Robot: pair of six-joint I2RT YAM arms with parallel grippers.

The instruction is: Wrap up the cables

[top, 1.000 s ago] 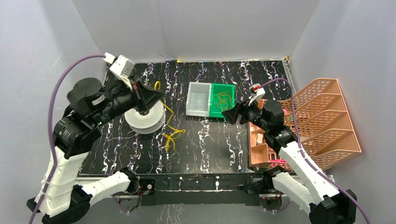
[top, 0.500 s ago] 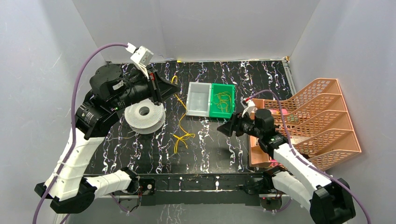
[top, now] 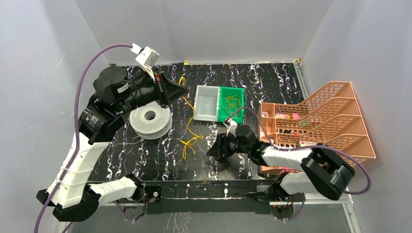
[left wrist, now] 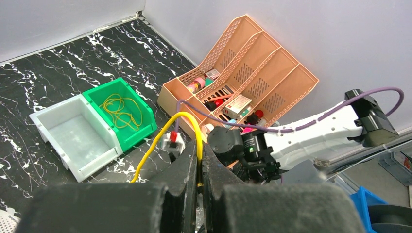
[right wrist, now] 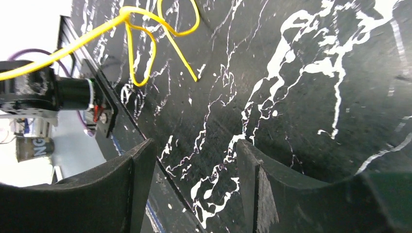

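Observation:
My left gripper point(top: 183, 90) is raised above the table and shut on a yellow cable point(top: 188, 127). The cable hangs from it down to loose loops on the black marbled table near the front; it also shows in the left wrist view point(left wrist: 187, 121) between my pinched fingers. The white perforated spool point(top: 150, 120) lies flat to the left of the cable. My right gripper point(top: 213, 151) is open and empty, low over the table just right of the loops, which show in the right wrist view point(right wrist: 145, 43). More yellow cables point(top: 233, 104) lie coiled in the green bin point(top: 240, 91).
A clear bin point(top: 206, 103) adjoins the green one at the back centre. A salmon perforated file rack point(top: 324, 127) with small items stands at the right. Grey walls enclose the table, and its front rail point(top: 209, 187) lies by the arm bases.
My right gripper has swept left and down from beside the bins to just right of the cable loops. My left gripper shifted slightly right with the cable, towards the back, then held still.

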